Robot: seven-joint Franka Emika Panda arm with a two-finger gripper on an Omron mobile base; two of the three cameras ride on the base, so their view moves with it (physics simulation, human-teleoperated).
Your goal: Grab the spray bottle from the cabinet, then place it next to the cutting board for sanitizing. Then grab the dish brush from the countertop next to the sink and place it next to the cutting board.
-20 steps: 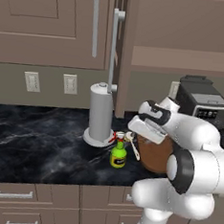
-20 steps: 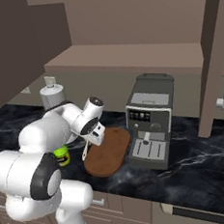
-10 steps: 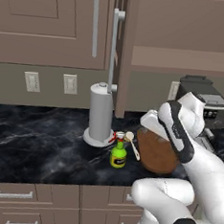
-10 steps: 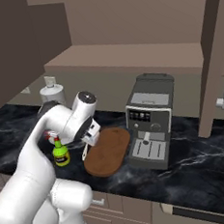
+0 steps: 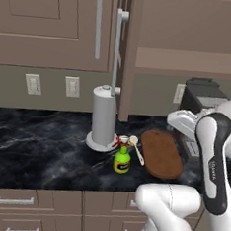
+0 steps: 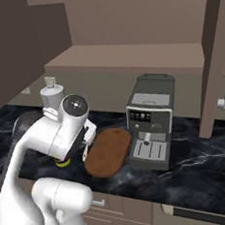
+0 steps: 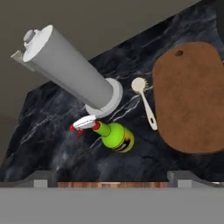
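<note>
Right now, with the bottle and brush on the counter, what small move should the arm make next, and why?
Probably just lift clear and stop. The spray bottle and dish brush both lie beside the cutting board, and the open gripper holds nothing, so nothing seems left to carry.

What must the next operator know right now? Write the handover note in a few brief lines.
Tool: open, holding nothing, raised above the countertop; its fingertips look down on the job's things.
Spray bottle: upright on the countertop, just left of the cutting board, beside the paper towel holder.
Dish brush: lying on the countertop between bottle and board, close to the board's edge.
Cabinet door stands open.
Done: both items appear placed next to the board.
Left: apparently nothing; confirm placement.
</note>
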